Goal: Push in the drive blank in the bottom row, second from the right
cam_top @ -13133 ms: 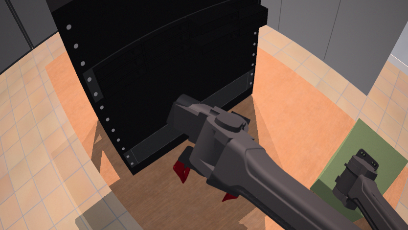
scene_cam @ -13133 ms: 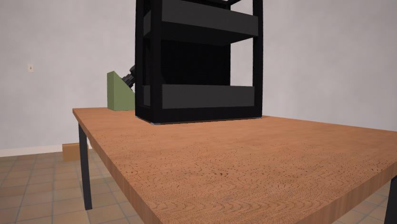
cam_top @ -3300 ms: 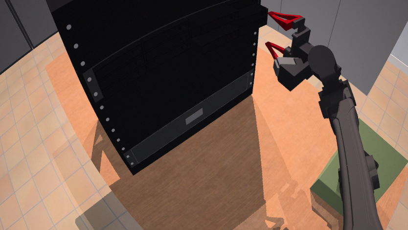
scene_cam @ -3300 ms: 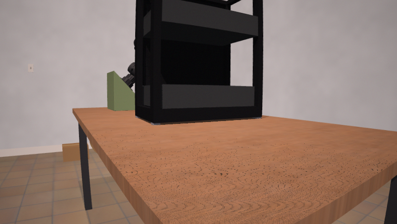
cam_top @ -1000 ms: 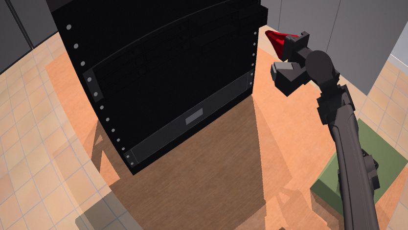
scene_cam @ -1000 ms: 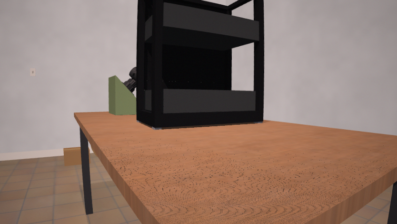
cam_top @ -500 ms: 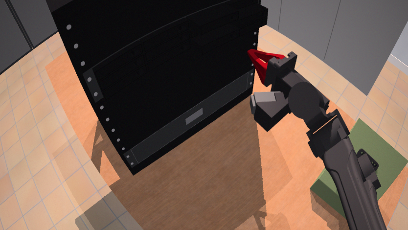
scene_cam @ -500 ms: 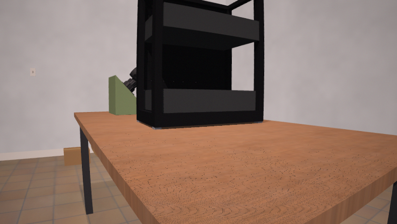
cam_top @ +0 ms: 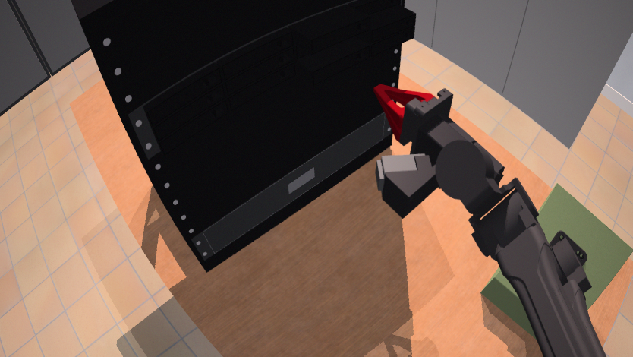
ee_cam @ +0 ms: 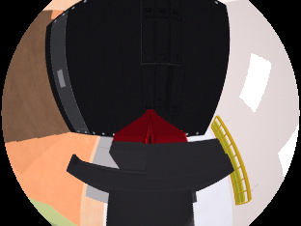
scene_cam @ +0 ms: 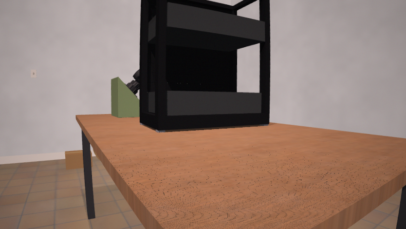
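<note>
The black rack [cam_top: 133, 53] stands on the wooden bench [scene_cam: 255, 170], toward the bench's far edge as the exterior view has it, with a green wedge-shaped block [scene_cam: 123, 99] behind it near the far left corner. In the top view the rack's front face is very dark; the outlines of the drive blanks [cam_top: 247, 83] can be faintly made out in rows across the upper part of the face, but the bottom-row blank that is second from the right cannot be told apart from its neighbours, nor can its depth be judged. Below the blanks runs a grey panel [cam_top: 310, 177] with a small lighter label at its middle, and pale screw heads line both front posts. The arm [cam_top: 522, 230] reaches from the green block toward the right front post of the rack. Its gripper [cam_top: 382, 92] is clenched with nothing between the red fingers [cam_top: 394, 110], whose tips meet in a point just beside that post, level with the lower blanks. In the wrist view the red tip [ee_cam: 150, 117] points at the dark rack front [ee_cam: 116, 59]; contact cannot be made out.
</note>
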Robot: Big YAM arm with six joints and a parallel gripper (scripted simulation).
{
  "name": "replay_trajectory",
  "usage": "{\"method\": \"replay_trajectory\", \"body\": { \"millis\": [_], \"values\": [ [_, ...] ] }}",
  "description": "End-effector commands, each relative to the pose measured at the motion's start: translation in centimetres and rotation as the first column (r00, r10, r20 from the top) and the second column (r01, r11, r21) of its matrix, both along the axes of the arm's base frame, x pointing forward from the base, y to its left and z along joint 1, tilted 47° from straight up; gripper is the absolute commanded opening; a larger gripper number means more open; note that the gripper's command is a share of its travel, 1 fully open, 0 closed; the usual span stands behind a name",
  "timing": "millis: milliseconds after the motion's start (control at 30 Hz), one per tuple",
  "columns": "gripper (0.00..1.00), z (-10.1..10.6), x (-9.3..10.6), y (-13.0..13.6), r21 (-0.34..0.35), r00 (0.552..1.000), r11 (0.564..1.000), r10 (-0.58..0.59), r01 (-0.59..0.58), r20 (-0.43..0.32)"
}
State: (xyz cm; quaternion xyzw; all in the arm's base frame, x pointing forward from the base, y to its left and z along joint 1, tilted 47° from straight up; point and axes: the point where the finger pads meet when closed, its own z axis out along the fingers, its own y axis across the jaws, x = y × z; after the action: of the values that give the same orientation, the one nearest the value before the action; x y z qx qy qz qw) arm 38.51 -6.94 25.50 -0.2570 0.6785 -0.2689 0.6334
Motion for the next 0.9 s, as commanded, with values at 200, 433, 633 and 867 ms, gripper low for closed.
{"method": "replay_trajectory", "body": {
  "millis": [200,433,633,867],
  "values": [
    [0.0,1.9,6.7,0.1,-0.001,0.999,1.0,0.014,-0.014,0.041],
    [0.0,0.8,6.7,-0.1,0.003,1.0,1.0,0.009,-0.009,0.021],
    [0.0,0.8,6.6,-0.1,0.003,1.0,1.0,0.009,-0.009,0.02],
    [0.0,0.8,6.6,-0.1,0.003,1.0,1.0,0.009,-0.009,0.02]
  ]
}}
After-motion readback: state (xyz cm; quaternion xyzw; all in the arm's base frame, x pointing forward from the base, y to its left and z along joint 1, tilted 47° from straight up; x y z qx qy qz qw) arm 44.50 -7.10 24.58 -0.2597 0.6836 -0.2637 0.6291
